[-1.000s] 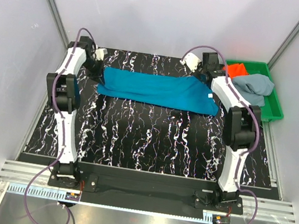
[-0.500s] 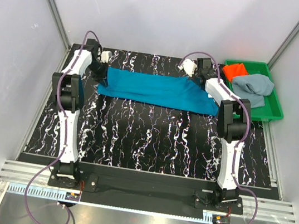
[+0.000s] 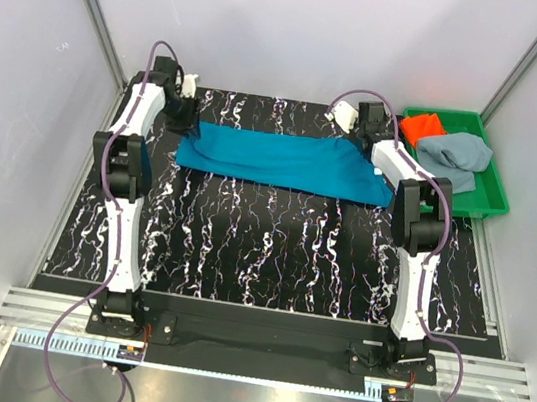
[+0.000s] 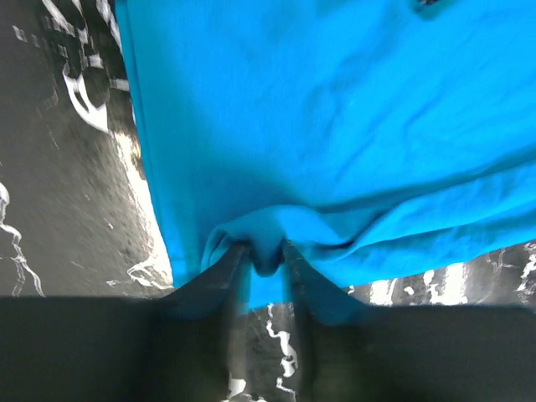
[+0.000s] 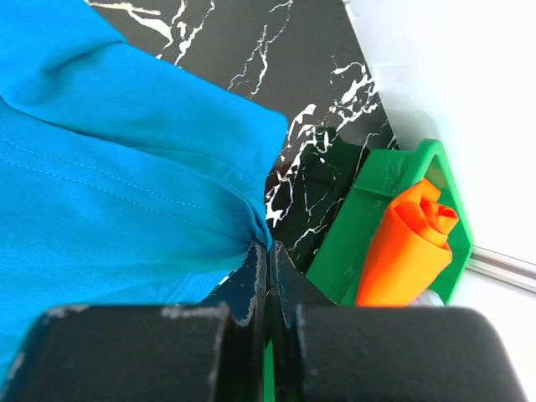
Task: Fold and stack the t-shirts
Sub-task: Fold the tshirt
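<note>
The teal t-shirt (image 3: pixel 285 161) lies as a long flat band across the upper middle of the top view, one gripper at each end. At the band's left end the left gripper (image 4: pixel 264 255) has its fingers a little apart with a pucker of hem between them, and it looks loose rather than pinched. At the right end the right gripper (image 5: pixel 268 255) is clamped on the shirt's corner, just beside the green tray (image 5: pixel 368 201) that holds the orange-red t-shirt (image 3: pixel 421 128) and the grey-blue t-shirt (image 3: pixel 455 153). The step looks like laying the fold down. To do it well, open fully and lift straight up so no cloth drags — the right side should also release low, keeping the edge square.
</note>
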